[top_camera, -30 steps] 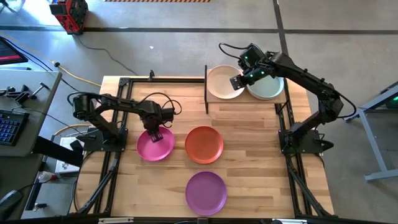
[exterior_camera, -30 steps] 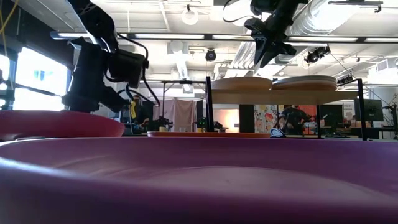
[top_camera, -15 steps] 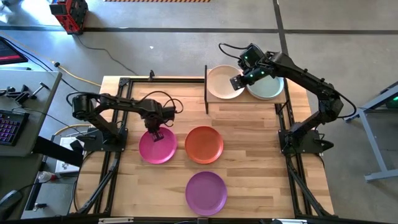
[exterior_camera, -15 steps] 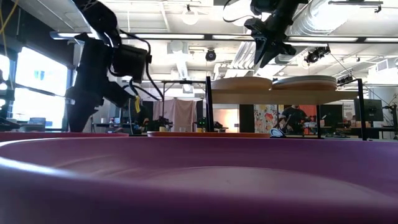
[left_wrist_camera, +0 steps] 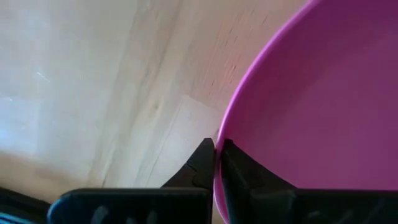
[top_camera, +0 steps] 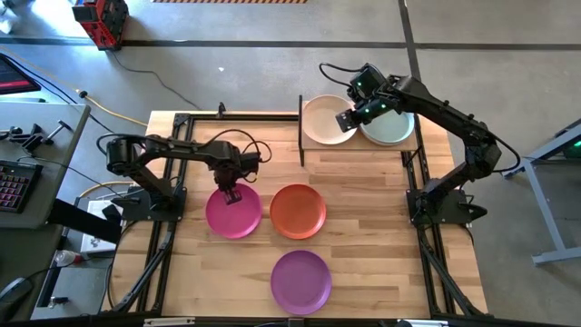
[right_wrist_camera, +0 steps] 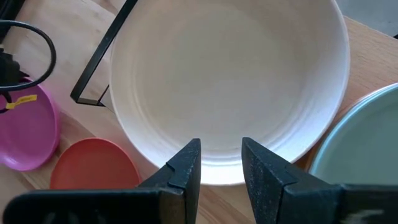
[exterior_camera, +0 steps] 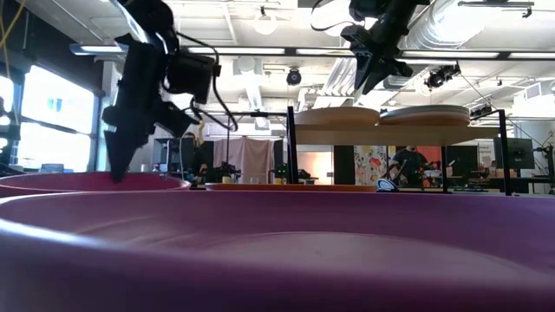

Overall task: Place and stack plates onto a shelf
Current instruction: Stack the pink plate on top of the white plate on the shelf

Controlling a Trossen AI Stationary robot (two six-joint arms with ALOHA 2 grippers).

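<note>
Left gripper [top_camera: 231,193] is what I watch first: its fingers [left_wrist_camera: 205,163] are pinched tight on the far rim of the magenta plate [top_camera: 233,212], one finger outside the edge and one inside. From the wrist I only get part of that plate; the rest runs out of frame, and I cannot tell whether the rim is off the wood. In the low view the purple plate [exterior_camera: 286,251] sits so close to the lens that it fills the lower half and hides most of the tabletop [top_camera: 363,227].

Right of the magenta plate lies the orange plate [top_camera: 298,211], just beside it, with the purple one nearer me. All are round, shallow and matte, resting on pale slatted wood.

Far right, the shelf [top_camera: 363,143] carries the cream plate [top_camera: 325,119] and the grey-green plate [top_camera: 390,127] side by side on a light board with thin black posts. My right gripper [top_camera: 349,118] hangs over the cream plate's right edge, fingers parted and holding nothing.
</note>
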